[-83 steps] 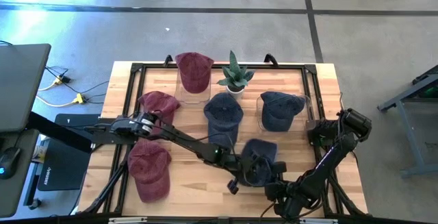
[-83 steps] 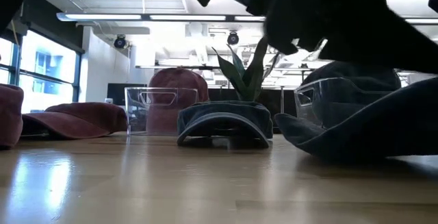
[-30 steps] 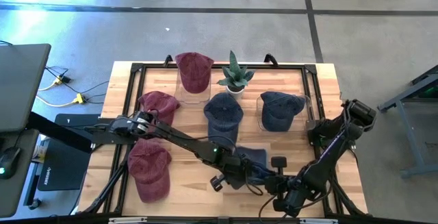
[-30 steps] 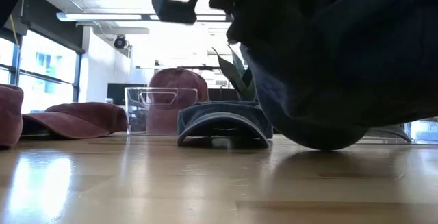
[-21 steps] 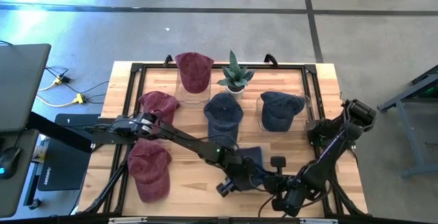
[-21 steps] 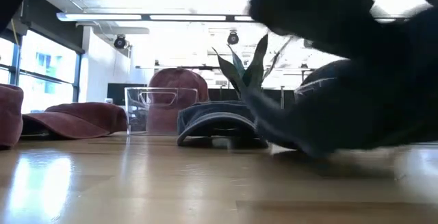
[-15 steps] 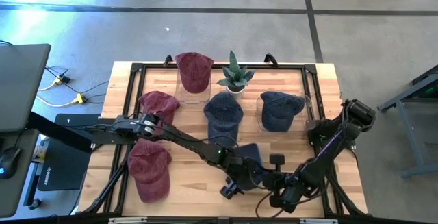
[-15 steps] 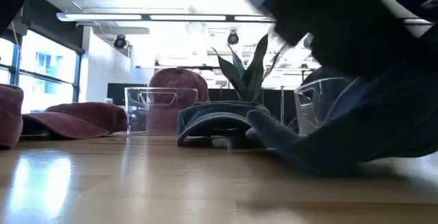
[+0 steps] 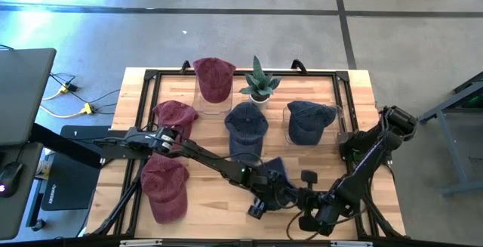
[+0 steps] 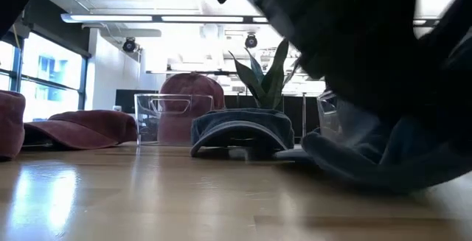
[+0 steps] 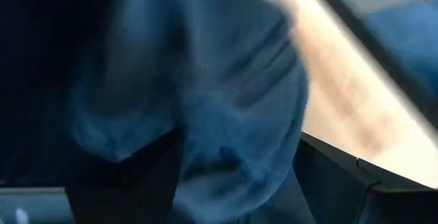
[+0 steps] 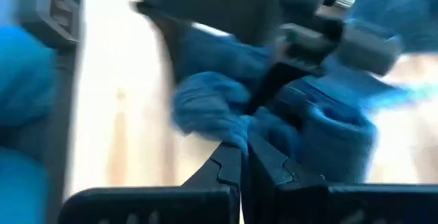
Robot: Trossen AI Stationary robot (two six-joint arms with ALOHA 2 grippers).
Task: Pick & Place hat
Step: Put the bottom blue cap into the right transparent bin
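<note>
A navy hat [image 9: 276,165] lies near the table's front edge, mostly under both arms. In the low view its brim [image 10: 346,169] rests on the wood. My left gripper [image 11: 239,138] reaches in from the left and slants down. It is open, a finger on either side of a bulge of the hat's cloth [image 11: 233,80]. My right gripper [image 12: 243,148] comes from the near right. It is shut at a bunched part of the same hat. I cannot tell whether my left gripper touches the cloth that bulges between its open fingers. My right gripper pinches a bunched fold of the hat's navy cloth [image 12: 213,118] at its fingertips, slanting down from the table's near right. Which part of the hat this is does not show. The hat's lower part lies on the table.
Maroon hats lie at the far left [image 9: 213,77], the left [image 9: 175,115] and the near left [image 9: 164,188]. Two more navy hats sit mid-table [image 9: 247,122] and in a clear bin [image 9: 308,120]. A potted plant [image 9: 259,81] stands at the back. A black frame [image 9: 343,88] borders the table.
The navy hat hung mostly clear of the table a second ago. It has since sunk and spread onto the wood. My left gripper has gone down, and its wrist has rolled.
</note>
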